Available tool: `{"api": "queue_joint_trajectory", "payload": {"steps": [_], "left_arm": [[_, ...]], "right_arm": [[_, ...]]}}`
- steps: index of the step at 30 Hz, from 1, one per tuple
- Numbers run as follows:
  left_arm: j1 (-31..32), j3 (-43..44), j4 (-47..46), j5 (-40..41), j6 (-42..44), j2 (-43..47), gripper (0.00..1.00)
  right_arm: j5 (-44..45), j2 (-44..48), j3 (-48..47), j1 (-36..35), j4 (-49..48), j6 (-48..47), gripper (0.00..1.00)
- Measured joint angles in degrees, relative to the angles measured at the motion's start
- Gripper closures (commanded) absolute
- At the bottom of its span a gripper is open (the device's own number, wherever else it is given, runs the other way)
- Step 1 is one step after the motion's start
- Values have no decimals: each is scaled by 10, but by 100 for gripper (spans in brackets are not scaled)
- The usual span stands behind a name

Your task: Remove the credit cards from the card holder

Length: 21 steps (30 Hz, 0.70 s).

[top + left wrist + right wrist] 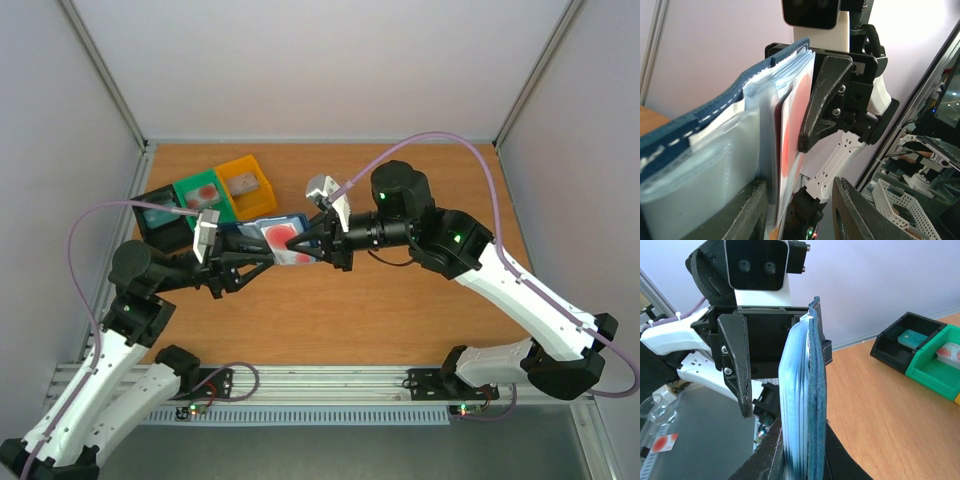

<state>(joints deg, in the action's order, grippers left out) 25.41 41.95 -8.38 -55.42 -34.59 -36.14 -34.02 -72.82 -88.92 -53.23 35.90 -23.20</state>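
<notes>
Right tool (801,455) is clamped on one edge of the navy card holder (816,390), which hangs between the two arms above the worktop (400,310). The left tool (800,202) has its jaws apart: one finger sits against the holder's clear inner pockets and the other stands clear of it. A pale card with a red mark (792,135) sits in the inner pocket. A teal card (912,337) lies in the black bin (890,347).

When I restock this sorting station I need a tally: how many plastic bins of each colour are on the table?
Black plastic bin: 1
Green plastic bin: 1
Yellow plastic bin: 1
Total: 3
</notes>
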Motion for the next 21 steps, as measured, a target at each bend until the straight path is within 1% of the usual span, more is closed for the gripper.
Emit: {"api": "queue_joint_trajectory", "payload": {"steps": [3, 5, 11, 13, 14, 16, 20, 21], "left_arm": [[7, 1, -14, 7, -8, -5, 64], [10, 1, -17, 11, -10, -8, 66], [10, 5, -10, 18, -4, -12, 79], [10, 7, -8, 18, 1, -12, 78], [10, 9, -8, 18, 4, -14, 75], [10, 16, -8, 18, 10, -17, 73], [10, 29, -4, 21, 32, -23, 77], [10, 31, -4, 21, 36, -25, 80]], "right_arm": [[0, -3, -1, 1, -8, 2, 99], [5, -3, -1, 2, -9, 3, 99], [13, -3, -2, 2, -9, 3, 99], [9, -5, -3, 2, -9, 5, 99], [7, -6, -5, 2, -9, 4, 99], [6, -8, -10, 3, -10, 4, 99], [5, -8, -10, 6, -21, 2, 99], [4, -8, -10, 7, -21, 1, 99]]}}
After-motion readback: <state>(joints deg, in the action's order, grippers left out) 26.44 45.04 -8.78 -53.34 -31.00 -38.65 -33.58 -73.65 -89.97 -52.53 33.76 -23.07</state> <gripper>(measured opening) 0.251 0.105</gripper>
